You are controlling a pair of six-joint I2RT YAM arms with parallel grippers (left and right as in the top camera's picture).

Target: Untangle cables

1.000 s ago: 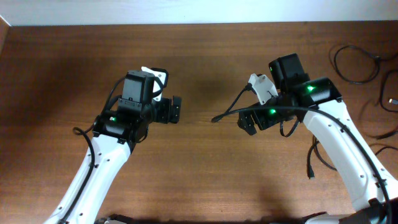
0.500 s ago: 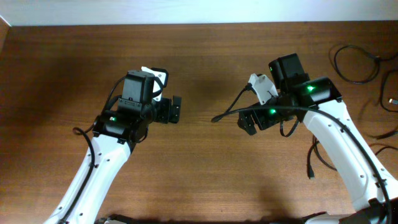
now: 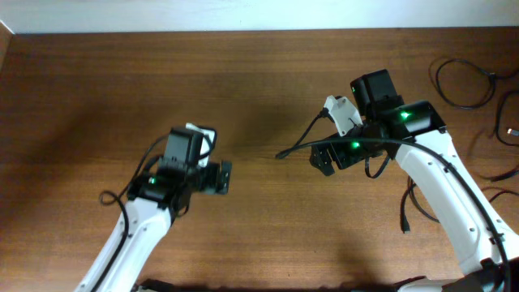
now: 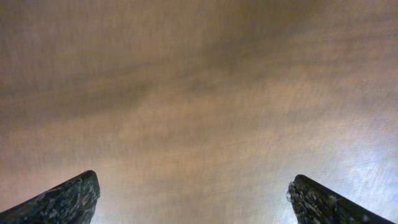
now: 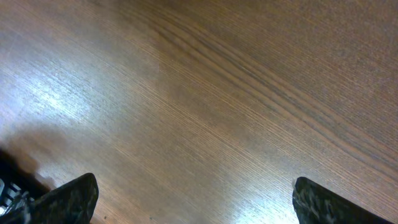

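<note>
The cables lie at the far right of the table in the overhead view: a thin black loop (image 3: 439, 83) at the back right, more strands at the right edge (image 3: 496, 123), and one thin cord ending in a small plug (image 3: 405, 227) beside the right arm. My left gripper (image 3: 225, 177) is open and empty over bare wood left of centre; its wrist view (image 4: 193, 186) shows only wood between the fingertips. My right gripper (image 3: 319, 161) is open and empty right of centre, well left of the cables; its wrist view (image 5: 194, 186) shows only wood.
The wooden table (image 3: 259, 89) has a pale wall strip along its back edge. A thicker black cord (image 3: 298, 144) attached to the right arm arcs out to the left of the right wrist.
My left arm has pulled back toward the front of the table, its gripper still open. The right arm and the cables have not moved.
</note>
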